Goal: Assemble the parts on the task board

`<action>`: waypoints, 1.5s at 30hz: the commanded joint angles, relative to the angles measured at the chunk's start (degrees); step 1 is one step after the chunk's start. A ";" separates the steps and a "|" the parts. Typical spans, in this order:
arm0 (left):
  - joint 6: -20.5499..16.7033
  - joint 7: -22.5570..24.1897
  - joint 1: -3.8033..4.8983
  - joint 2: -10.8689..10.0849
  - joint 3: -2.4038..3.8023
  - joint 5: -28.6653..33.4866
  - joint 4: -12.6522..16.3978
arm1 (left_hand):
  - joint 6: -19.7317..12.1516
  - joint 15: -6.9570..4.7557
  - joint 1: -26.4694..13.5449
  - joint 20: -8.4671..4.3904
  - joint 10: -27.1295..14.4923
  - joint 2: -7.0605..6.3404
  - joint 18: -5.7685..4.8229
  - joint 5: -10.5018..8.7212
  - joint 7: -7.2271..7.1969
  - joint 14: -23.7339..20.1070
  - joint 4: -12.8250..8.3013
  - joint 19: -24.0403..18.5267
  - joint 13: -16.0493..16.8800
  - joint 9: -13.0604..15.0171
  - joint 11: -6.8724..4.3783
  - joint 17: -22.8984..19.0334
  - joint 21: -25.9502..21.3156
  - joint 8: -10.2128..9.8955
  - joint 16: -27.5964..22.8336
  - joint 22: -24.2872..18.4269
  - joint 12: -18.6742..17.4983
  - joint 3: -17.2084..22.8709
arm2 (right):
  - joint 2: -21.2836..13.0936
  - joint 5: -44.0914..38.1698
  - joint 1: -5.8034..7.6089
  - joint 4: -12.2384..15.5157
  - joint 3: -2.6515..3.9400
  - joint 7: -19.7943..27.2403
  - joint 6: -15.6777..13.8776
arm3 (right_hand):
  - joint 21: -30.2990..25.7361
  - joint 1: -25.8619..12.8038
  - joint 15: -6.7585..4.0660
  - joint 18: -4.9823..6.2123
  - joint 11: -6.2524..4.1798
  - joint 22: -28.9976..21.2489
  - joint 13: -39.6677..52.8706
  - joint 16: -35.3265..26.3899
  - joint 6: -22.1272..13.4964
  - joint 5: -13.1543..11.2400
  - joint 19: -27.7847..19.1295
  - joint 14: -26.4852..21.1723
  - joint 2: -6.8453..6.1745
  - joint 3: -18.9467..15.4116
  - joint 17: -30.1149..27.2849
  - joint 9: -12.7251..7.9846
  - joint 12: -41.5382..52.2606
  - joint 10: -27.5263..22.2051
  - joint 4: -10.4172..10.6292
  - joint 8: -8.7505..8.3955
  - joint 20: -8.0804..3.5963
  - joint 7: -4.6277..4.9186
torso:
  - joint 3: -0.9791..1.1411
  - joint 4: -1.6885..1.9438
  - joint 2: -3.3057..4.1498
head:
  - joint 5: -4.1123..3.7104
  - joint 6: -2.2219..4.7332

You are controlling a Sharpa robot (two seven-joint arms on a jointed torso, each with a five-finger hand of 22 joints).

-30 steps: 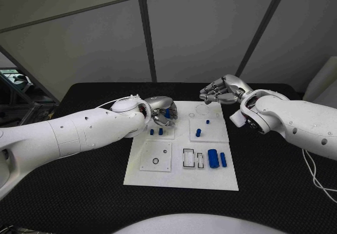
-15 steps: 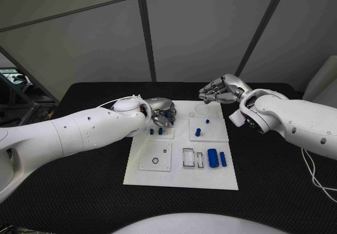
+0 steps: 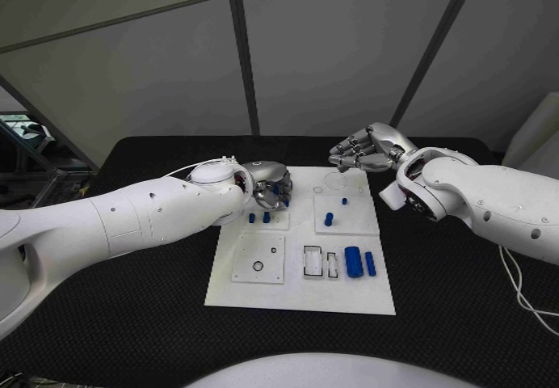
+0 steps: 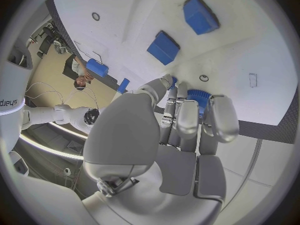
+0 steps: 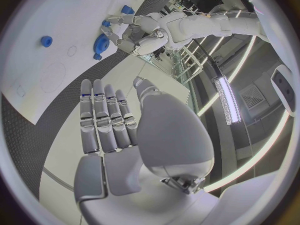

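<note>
The white task board (image 3: 303,299) lies in the middle of the black table. My left hand (image 3: 271,184) hovers over the board's far left part and pinches a blue toothed wheel (image 4: 199,96) in its fingertips; the wheel (image 5: 100,44) also shows in the right wrist view. Two blue pegs (image 3: 258,217) stand just in front of that hand. My right hand (image 3: 367,152) hangs above the board's far right corner with nothing in it, fingers (image 5: 103,115) side by side and thumb apart.
A blue peg (image 3: 329,218) stands in the board's right middle plate. Two blue cylinders (image 3: 361,263) lie at the near right beside two rectangular slots (image 3: 313,261). A black ring (image 3: 258,266) sits on the near left plate. Black table (image 3: 140,307) surrounds the board.
</note>
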 commanded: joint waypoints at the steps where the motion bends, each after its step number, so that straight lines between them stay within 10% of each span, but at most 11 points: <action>1: 0.55 -0.28 -0.13 0.22 -0.05 -0.50 -0.14 | 0.30 0.02 -0.19 0.06 0.60 0.31 -0.54 -0.36 -0.07 0.44 -0.01 0.47 -0.10 -0.14 -0.10 -0.09 0.42 -0.48 0.37 0.46 -0.40 0.52 | 0.08 -0.10 0.09 0.12 0.03 0.38 0.43 | -0.33 0.12 -0.10 0.20 0.11 -0.06 0.03 -0.12 -0.20 0.28 0.46 -0.42 0.59 -0.13 -0.05 0.08 0.19 -0.48 -0.18 -0.08 0.07 -0.06 | 0.00 -0.03 0.01 | 0.04 -0.08; 22: -3.24 1.26 -0.34 -1.13 0.12 0.67 1.52 | 4.77 -0.84 -0.54 -0.68 6.18 1.18 -1.02 0.04 -0.54 1.05 -1.20 1.50 -0.23 -0.47 -1.02 -0.10 2.56 -1.39 1.45 2.38 -2.79 4.15 | 0.10 -0.10 0.08 0.05 0.03 0.43 0.55 | -0.33 0.12 -0.10 0.20 0.11 -0.06 0.03 -0.12 -0.20 0.28 0.46 -0.42 0.59 -0.13 -0.05 0.08 0.19 -0.48 -0.18 -0.08 0.07 -0.06 | -0.05 0.05 -0.08 | 0.10 0.13; 36: -4.45 0.77 -0.64 -4.35 4.47 1.51 5.44 | 5.26 -0.77 -0.92 -0.73 6.97 0.93 -1.09 0.01 -0.28 1.08 -1.59 1.62 -0.24 -0.62 -0.95 -0.27 2.77 -2.06 1.58 2.63 -3.97 4.73 | 0.04 -0.10 0.00 -0.22 0.03 0.48 0.58 | -0.40 0.12 -0.11 0.20 0.09 -0.11 0.03 -0.11 -0.15 0.28 0.52 -0.40 0.67 -0.13 -0.09 0.10 0.23 -0.47 -0.21 -0.05 0.07 -0.08 | -0.03 0.06 -0.07 | 0.33 0.37; 45: -2.11 -0.70 -0.77 -8.20 5.25 2.94 8.13 | 5.46 -0.75 -1.10 -0.72 7.23 0.83 -1.10 -0.04 -0.27 1.07 -1.69 1.64 -0.23 -0.66 -0.93 -0.38 2.81 -2.27 1.60 2.70 -4.35 4.85 | -0.11 -0.10 -0.04 -0.31 0.03 0.43 0.60 | -0.40 0.12 -0.11 0.20 0.09 -0.11 0.03 -0.11 -0.15 0.28 0.52 -0.40 0.67 -0.13 -0.09 0.10 0.23 -0.47 -0.21 -0.05 0.07 -0.08 | -0.01 0.10 -0.11 | 0.48 0.37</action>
